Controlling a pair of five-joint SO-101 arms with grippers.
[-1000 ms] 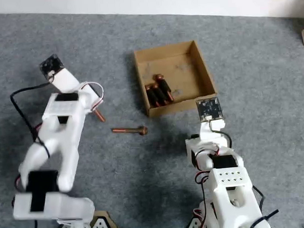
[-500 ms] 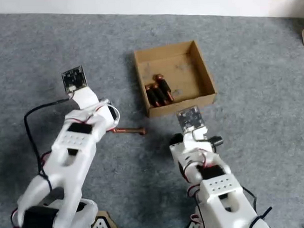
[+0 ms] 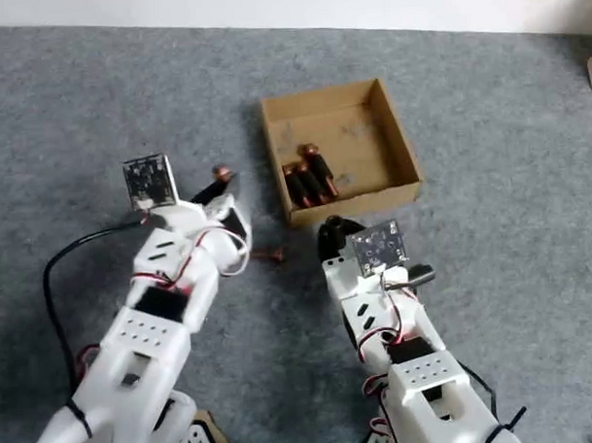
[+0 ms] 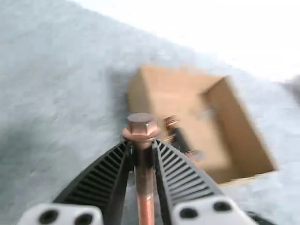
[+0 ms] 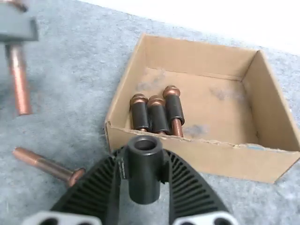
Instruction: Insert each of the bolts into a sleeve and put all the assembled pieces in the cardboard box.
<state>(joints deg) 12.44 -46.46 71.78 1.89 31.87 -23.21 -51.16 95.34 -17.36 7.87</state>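
Two parts up — left claw [image 4: 143, 146] pinches a bolt [image 4: 140, 127], right claw [image 5: 144, 158] pinches a sleeve [image 5: 144, 180] — align shank and bore squarely.

Left gripper [image 4: 140, 149] holds a copper bolt [image 4: 140, 129], right gripper [image 5: 143, 161] a black sleeve [image 5: 144, 185]; another bolt [image 5: 44, 164] lies on the carpet [image 5: 70, 70]; three assembled pieces [image 5: 157, 115] lie inside the cardboard box [image 5: 206, 157].

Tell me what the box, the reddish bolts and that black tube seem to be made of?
The box looks like plain brown cardboard: matte, with a raw cut rim. Each bolt looks like metal with a copper-coloured, faintly shiny finish; solid or plated, I cannot tell. The black sleeve is matte and smooth, probably plastic or rubber.
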